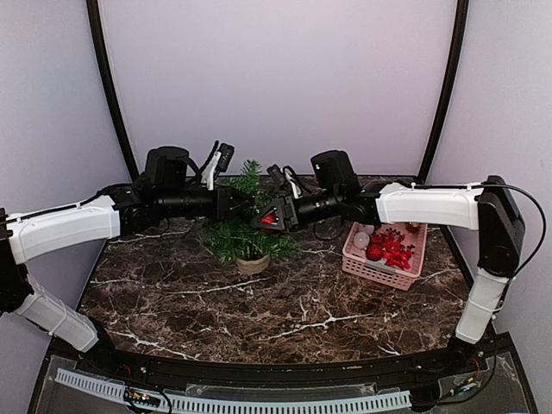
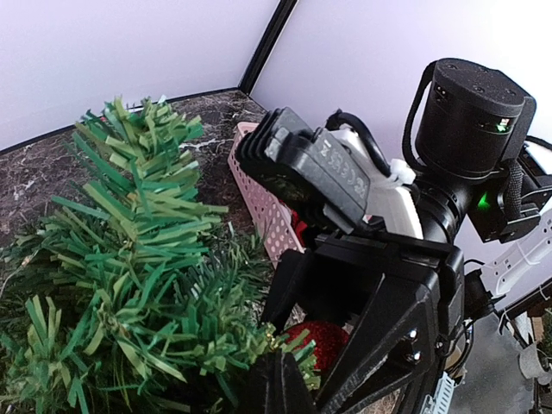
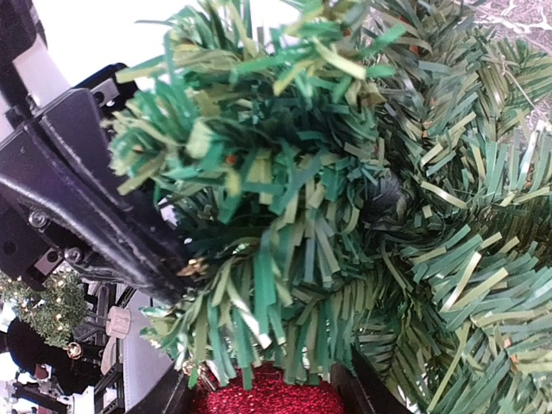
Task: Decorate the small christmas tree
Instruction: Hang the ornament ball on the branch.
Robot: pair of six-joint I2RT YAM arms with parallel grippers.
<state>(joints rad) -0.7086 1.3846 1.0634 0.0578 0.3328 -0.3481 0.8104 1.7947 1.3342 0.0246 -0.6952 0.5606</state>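
Observation:
The small christmas tree (image 1: 244, 231) stands on its tan base (image 1: 253, 265) at mid table; its branches (image 2: 129, 259) fill both wrist views. My right gripper (image 1: 274, 216) reaches in from the right, shut on a red glitter ball (image 3: 267, 395) pressed under a branch tip (image 3: 276, 259). The ball (image 2: 335, 343) also shows between that gripper's black fingers (image 2: 388, 336). My left gripper (image 2: 278, 360) comes from the left and is shut, pinching a bit of gold thread (image 2: 269, 336) at the same branch tip, just above the ball.
A pink basket (image 1: 356, 259) with red and white ornaments (image 1: 392, 250) sits right of the tree, under the right arm. Dark marbled tabletop (image 1: 259, 319) lies in front. Black frame posts (image 1: 108, 86) and pale walls close the back.

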